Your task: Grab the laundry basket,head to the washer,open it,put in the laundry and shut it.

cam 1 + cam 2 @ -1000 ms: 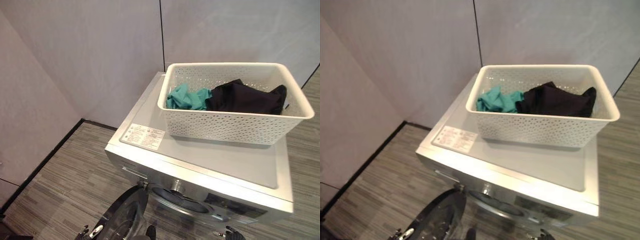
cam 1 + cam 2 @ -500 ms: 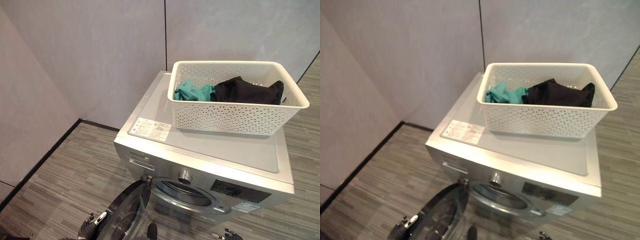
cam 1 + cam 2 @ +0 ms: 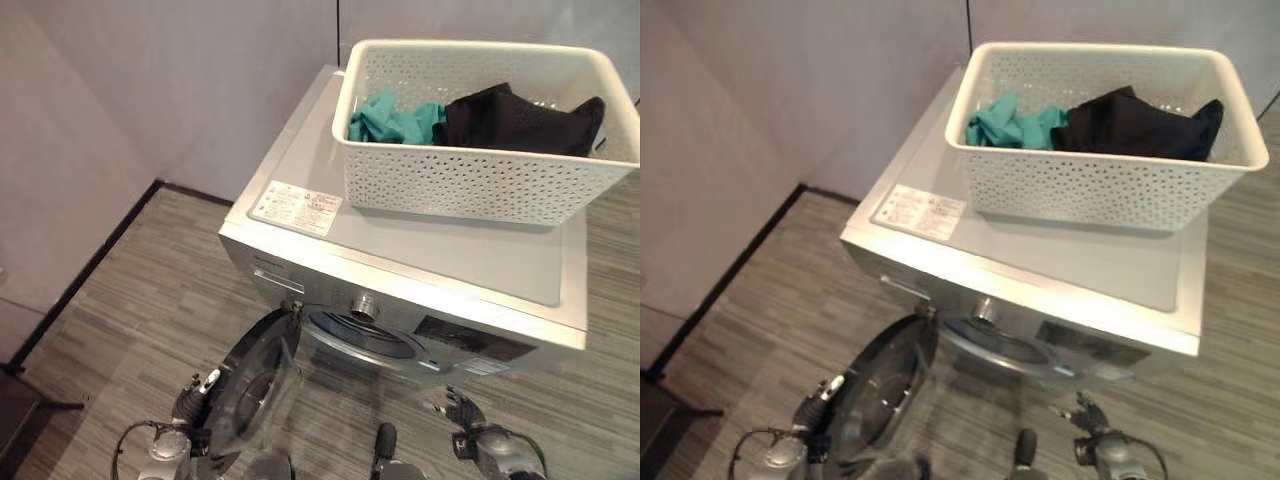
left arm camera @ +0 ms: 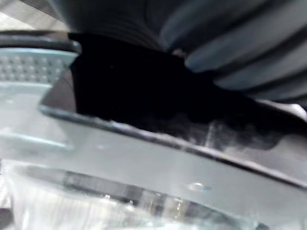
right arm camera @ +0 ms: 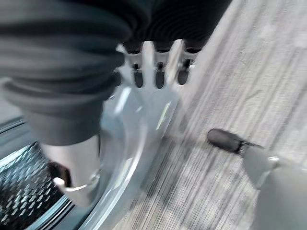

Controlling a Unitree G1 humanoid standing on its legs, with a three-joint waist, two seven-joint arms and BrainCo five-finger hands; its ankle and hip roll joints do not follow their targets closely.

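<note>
I am standing at the washer (image 3: pixel 420 270) with its door (image 3: pixel 255 385) open; the laundry (image 3: pixel 520 115) is waiting in the basket (image 3: pixel 480 180), my right hand (image 3: pixel 462 412) hanging relaxed, my left hand's (image 3: pixel 190 405) fingers spread open

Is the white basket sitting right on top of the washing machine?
Touching. In the left eye view the basket rests flat on the washing machine's lid, with no gap under its bottom edge. The clothes are inside it.

I am seeing a white perforated basket (image 3: pixel 480 180) holding teal cloth (image 3: pixel 392 120) and black cloth (image 3: pixel 520 120), sitting on my silver washer (image 3: pixel 480 270), above grey streaked flooring (image 3: pixel 140 300).
</note>
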